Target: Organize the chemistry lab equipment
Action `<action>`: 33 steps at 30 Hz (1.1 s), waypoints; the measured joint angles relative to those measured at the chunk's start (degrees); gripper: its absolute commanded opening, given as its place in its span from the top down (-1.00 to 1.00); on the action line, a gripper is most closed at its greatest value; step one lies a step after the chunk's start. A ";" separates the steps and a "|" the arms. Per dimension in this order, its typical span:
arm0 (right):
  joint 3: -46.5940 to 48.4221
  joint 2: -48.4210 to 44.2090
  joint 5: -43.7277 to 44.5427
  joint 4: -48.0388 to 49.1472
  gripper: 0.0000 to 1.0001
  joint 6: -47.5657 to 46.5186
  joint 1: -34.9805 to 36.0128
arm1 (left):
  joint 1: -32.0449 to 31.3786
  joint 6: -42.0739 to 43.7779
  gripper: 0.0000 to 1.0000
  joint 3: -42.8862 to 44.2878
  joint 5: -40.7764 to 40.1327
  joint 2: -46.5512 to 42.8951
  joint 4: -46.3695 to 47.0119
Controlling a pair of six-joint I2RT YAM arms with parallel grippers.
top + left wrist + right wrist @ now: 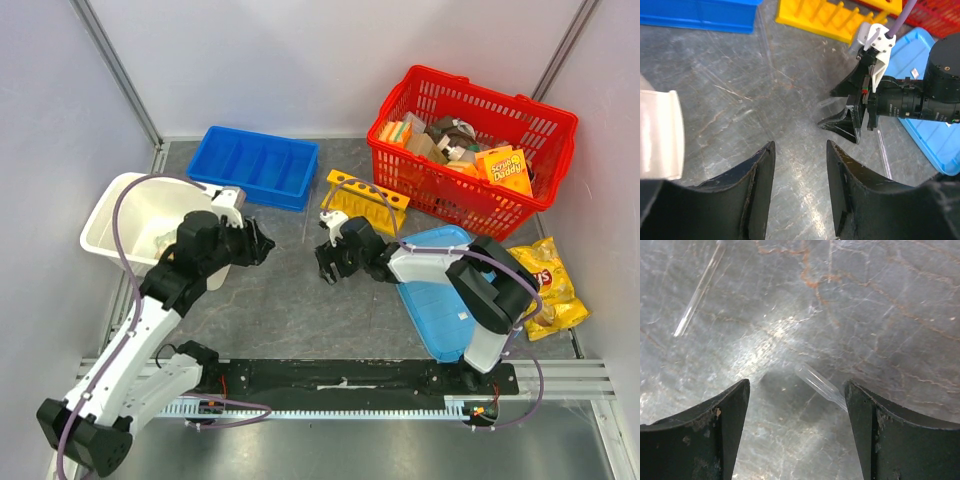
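The yellow test-tube rack (pixel 367 200) lies on the table in front of the red basket, and the left wrist view shows it (pixel 830 17) at the top. My right gripper (pixel 328 262) points down at the table just in front of the rack, open. In the right wrist view a thin clear tube (pixel 820 385) lies on the table between the open jaws (pixel 796 387), close to the right finger. A second clear tube (pixel 697 292) lies farther off. My left gripper (pixel 262 243) is open with nothing in it (pixel 800 150), facing the right gripper (pixel 850 117).
A blue divided bin (pixel 255 165) sits at the back. A white tub (pixel 120 215) stands at the left, under my left arm. The red basket (pixel 545 130) of sponge packs is at the back right. A blue lid (pixel 430 295) and a yellow chip bag (pixel 545 285) lie at the right.
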 measured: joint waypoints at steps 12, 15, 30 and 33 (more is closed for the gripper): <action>-4.04 -14.23 -1.09 -3.10 -0.63 2.78 0.39 | -8.28 5.68 -0.02 13.75 3.30 20.11 -5.86; -5.46 -24.72 3.28 -4.85 -0.61 6.29 0.39 | -9.77 7.93 -0.03 17.81 3.96 24.46 -8.28; -13.49 -71.69 22.93 -16.39 -0.64 17.46 0.35 | -20.70 22.38 0.08 29.66 5.62 49.66 -11.02; -13.46 -74.95 25.35 -17.33 -0.64 17.68 0.35 | -23.10 23.19 0.10 30.32 4.42 53.92 -11.02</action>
